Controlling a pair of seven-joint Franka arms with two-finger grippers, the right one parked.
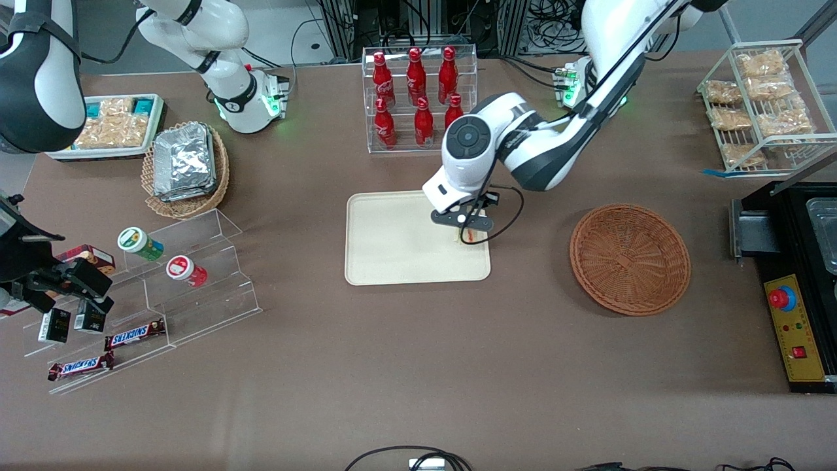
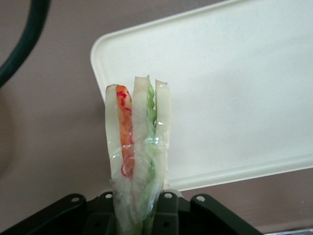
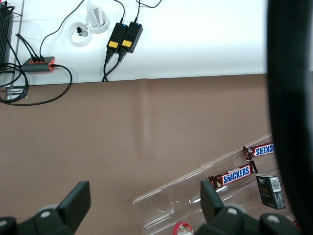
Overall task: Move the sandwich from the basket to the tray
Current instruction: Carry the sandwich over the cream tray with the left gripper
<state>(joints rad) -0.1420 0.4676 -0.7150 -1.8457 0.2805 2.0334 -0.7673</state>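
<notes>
My left gripper (image 1: 468, 233) is shut on the clear-wrapped sandwich (image 2: 137, 142), a wedge of pale bread with orange, red and green layers. It holds the sandwich over the edge of the cream-beige tray (image 1: 399, 248) on the side toward the basket; a bit of the sandwich (image 1: 470, 234) shows under the fingers. In the left wrist view the sandwich stands over the tray's corner (image 2: 220, 88). The round reddish-brown wicker basket (image 1: 630, 258) lies empty beside the tray, toward the working arm's end of the table.
A clear rack of red bottles (image 1: 418, 98) stands farther from the front camera than the tray. A black box with a red button (image 1: 794, 327) sits at the working arm's end. A clear stepped stand with cans and Snickers bars (image 1: 150, 294) and a tan oval basket with foil packets (image 1: 186, 167) lie toward the parked arm's end.
</notes>
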